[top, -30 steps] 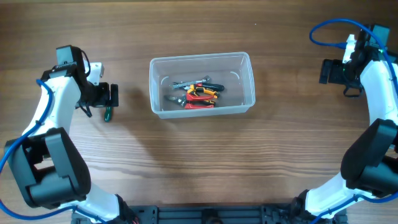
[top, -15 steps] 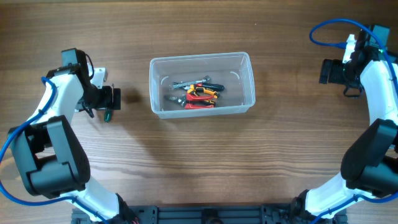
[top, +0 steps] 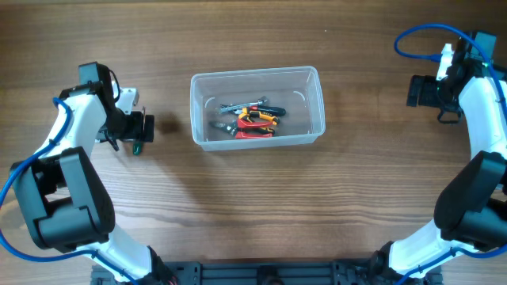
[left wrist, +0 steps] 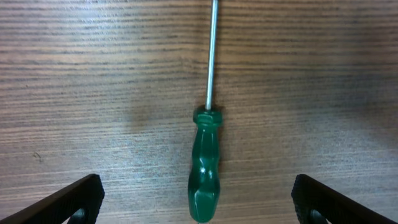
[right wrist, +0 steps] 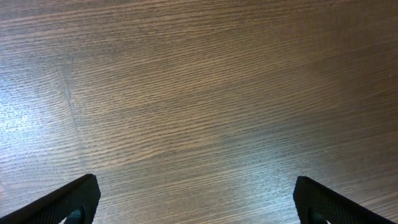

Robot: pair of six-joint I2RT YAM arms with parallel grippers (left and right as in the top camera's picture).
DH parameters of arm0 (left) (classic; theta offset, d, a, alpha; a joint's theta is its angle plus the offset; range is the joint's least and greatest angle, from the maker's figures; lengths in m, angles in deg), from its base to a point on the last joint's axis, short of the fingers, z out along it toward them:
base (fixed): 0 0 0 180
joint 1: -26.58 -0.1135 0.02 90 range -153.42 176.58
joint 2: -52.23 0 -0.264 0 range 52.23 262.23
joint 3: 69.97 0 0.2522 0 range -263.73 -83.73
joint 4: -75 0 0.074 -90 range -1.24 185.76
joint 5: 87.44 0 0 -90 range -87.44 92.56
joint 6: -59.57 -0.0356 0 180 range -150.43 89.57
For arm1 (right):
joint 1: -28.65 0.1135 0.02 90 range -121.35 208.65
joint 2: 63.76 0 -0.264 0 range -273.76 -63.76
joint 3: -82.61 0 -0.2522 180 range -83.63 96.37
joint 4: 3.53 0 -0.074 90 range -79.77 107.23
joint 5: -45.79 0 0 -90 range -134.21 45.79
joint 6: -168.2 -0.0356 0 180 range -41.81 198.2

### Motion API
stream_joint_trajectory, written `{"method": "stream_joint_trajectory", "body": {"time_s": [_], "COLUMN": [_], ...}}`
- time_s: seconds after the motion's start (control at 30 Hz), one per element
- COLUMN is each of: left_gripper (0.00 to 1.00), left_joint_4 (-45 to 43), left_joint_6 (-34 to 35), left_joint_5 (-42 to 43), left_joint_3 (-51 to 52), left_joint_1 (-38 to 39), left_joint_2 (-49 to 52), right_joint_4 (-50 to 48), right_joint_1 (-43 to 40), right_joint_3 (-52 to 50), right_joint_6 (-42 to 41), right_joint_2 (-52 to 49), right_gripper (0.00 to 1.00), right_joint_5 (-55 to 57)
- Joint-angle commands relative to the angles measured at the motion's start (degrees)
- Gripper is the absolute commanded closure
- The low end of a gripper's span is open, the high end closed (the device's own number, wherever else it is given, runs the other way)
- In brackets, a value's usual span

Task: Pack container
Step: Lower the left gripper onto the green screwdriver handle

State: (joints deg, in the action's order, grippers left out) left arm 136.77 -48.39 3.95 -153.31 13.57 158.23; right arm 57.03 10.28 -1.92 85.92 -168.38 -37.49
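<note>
The container [top: 253, 72], a clear plastic tub, stands on the wooden table [top: 261, 206], about midway between the two arms. Inside it lies a small heap of hand tools [top: 249, 119] with red, yellow and dark handles, somewhat nearer to the wall on the robot's side. To the left of the container, and apart from it, the left gripper [top: 143, 127] hangs over a green-handled screwdriver [left wrist: 205, 168] that lies flat on the wood; its jaws are spread wide, with one finger [left wrist: 74, 199] on each side of the handle, and neither touches it; the metal shaft points away from the fingers. To the right of the container, well apart from it, the right gripper [top: 417, 91] is spread wide too; its fingers [right wrist: 68, 202] hang over the wood of the table and hold nothing.
</note>
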Motion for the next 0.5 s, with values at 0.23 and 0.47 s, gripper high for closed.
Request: {"method": "stream_joint_trajectory", "body": {"time_s": [0.23, 0.47], "left_gripper": [0.00, 0.00], "left_joint_4": [0.5, -0.7], "left_joint_6": [-2.7, -2.9], "left_joint_5": [-0.2, -4.7], "left_joint_3": [0.3, 0.3], "left_joint_1": [1.6, 3.4], "left_joint_2": [3.8, 5.6], "right_joint_4": [-0.1, -0.1], "right_joint_1": [0.0, 0.0], "right_joint_3": [0.0, 0.0], "right_joint_6": [-0.2, -0.3], "right_joint_2": [-0.1, -0.1], "right_gripper": [0.00, 0.00], "right_joint_5": [1.0, 1.0]}}
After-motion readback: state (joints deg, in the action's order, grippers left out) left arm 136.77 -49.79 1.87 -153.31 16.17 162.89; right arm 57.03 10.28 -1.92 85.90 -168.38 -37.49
